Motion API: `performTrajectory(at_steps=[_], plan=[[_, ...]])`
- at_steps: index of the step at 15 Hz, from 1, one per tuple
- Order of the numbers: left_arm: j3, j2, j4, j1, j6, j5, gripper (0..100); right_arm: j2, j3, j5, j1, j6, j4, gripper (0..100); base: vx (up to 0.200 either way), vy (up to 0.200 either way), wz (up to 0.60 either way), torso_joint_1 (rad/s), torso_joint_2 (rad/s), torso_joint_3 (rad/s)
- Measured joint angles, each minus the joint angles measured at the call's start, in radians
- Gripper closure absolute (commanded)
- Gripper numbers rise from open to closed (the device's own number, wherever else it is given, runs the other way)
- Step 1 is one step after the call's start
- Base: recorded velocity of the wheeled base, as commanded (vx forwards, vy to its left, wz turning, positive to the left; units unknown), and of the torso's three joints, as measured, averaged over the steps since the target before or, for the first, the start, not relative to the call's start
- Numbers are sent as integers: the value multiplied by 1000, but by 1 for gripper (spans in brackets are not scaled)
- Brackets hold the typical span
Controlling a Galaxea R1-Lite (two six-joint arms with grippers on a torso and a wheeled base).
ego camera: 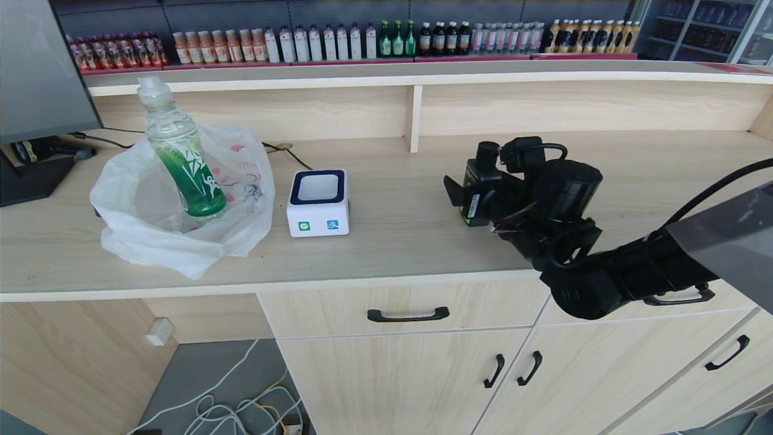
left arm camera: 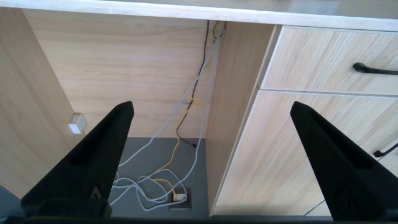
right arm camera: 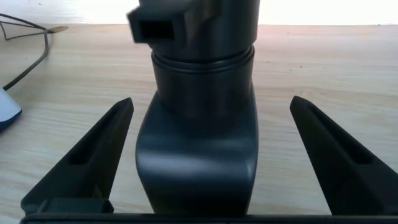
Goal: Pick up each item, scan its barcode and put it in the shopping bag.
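Shop, stocked drink shelves (ego camera: 362, 43), wooden checkout counter (ego camera: 410, 241)

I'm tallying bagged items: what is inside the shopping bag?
One green-labelled clear bottle leans inside the shopping bag. The bag's crumpled folds cover part of its floor, so other items cannot be ruled out.

Shop checkout in pale wood.
Counter (ego camera: 423, 241) above cabinet doors (ego camera: 392, 380) with black handles (ego camera: 408, 315); bottled drinks (ego camera: 338, 42) line the back shelf (ego camera: 362, 61); loose cables (ego camera: 235, 411) lie on grey floor (ego camera: 199, 368).
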Motion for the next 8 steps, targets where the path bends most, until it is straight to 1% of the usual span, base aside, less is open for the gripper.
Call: performTrajectory(at_steps=[8], plan=[[0, 0, 0, 0, 0, 0, 0, 23, -2, -2, 0, 2, -16, 0, 0, 0, 0, 0, 0, 0]])
